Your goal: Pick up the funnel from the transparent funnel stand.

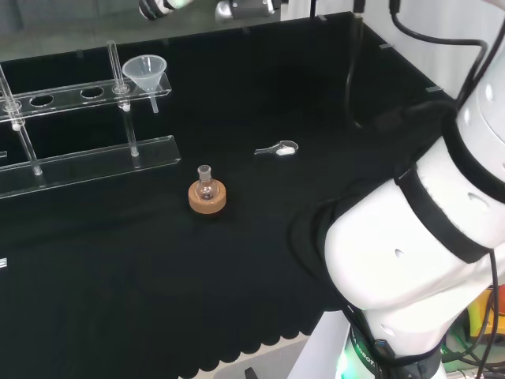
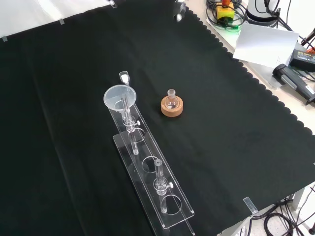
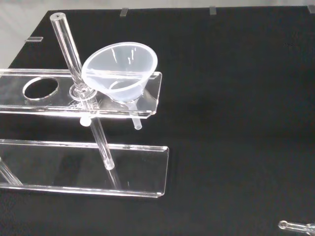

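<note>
While the funnel [image 3: 119, 69] sits in the end hole of the transparent funnel stand [image 3: 74, 169], beside an upright rod, I judge it light, thin-walled and slick; I would take it by the rim. Farther out, a small flask on a cork ring [image 1: 207, 196] stands on the surface. Whether the hand is released or clenched, I cannot tell.

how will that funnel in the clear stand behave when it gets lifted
The funnel looks thin, translucent plastic, so probably light and fairly stiff. Its smooth cone may slip under fingers. It sits tilted in the end hole of the transparent stand, so it likely lifts free easily, but could tip.
</note>
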Motion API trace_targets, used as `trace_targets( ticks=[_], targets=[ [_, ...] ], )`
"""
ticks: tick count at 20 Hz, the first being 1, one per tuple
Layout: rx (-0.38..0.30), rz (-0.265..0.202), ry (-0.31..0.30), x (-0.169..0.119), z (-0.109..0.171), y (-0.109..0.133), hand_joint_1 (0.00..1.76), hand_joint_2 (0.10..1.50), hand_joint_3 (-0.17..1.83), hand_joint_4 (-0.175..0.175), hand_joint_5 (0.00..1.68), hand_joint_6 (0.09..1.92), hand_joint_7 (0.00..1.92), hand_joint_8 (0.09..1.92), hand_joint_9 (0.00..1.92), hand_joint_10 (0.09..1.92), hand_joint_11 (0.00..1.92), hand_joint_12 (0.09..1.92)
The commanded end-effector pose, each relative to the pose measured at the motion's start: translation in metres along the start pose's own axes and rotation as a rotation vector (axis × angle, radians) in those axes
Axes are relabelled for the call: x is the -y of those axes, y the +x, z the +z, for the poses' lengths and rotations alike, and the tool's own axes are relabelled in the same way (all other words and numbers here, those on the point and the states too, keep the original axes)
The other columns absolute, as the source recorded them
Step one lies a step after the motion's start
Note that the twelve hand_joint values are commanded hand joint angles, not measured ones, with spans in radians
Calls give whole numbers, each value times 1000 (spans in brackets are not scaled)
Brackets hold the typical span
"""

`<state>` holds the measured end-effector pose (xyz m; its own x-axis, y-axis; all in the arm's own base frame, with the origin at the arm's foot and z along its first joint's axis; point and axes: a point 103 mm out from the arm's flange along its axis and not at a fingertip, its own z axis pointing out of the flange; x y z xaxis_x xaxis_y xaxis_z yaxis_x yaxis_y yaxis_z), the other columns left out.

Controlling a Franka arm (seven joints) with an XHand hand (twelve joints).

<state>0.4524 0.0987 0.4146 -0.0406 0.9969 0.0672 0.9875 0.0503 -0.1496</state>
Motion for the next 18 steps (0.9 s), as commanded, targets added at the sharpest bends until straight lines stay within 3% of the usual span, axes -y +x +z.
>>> trace_targets(
  ticks=[1,8,18],
  targets=[
    [-3,35,3,-61,14,29,428,660,61,4,0,87,0,87,0,87,0,87],
    [0,76,5,-107,15,40,438,666,60,-6,0,87,0,87,0,87,0,87],
    [-8,12,80,-162,25,12,437,670,56,-33,0,87,0,87,0,87,0,87]
  ],
)
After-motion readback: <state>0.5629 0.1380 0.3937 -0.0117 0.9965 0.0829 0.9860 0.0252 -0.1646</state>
